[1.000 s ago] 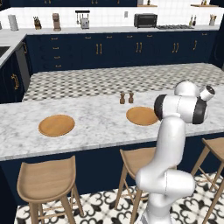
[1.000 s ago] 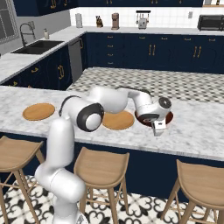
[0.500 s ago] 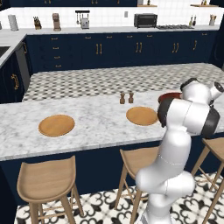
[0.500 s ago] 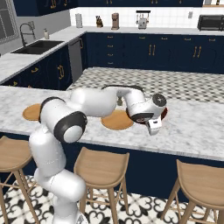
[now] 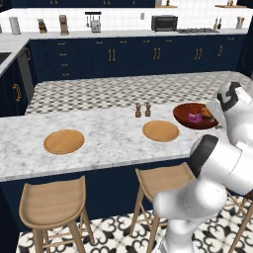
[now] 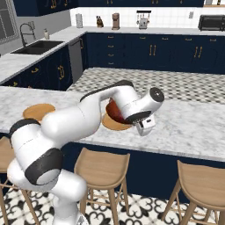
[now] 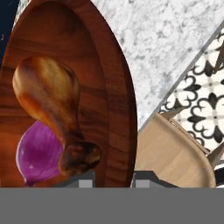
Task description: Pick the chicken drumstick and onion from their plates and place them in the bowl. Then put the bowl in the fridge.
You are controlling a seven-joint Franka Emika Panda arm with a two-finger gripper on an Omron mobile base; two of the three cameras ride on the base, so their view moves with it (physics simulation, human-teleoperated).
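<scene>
My gripper (image 7: 114, 183) is shut on the near rim of the dark reddish-brown bowl (image 7: 111, 87). Inside the bowl the golden-brown chicken drumstick (image 7: 50, 98) lies partly over the purple onion (image 7: 37, 157). In the left base view the bowl (image 5: 184, 114) hangs slightly tilted over the right end of the marble island, with the onion (image 5: 194, 117) and the drumstick (image 5: 206, 113) in it. In the right base view the hand partly covers the bowl (image 6: 113, 112). Both tan plates (image 5: 64, 141) (image 5: 160, 131) are bare. The fridge is out of view.
Two small shakers (image 5: 143, 110) stand behind the right plate. Wooden stools (image 5: 52, 200) (image 5: 163, 179) line the island's near side, and one stool (image 7: 175, 157) sits right below the bowl's edge. Navy cabinets and a back counter run along the far wall.
The arm's elbow has swung wide towards the near side. The hand, still gripping the bowl, has carried it a little to the left in the right base view. The plates have not moved.
</scene>
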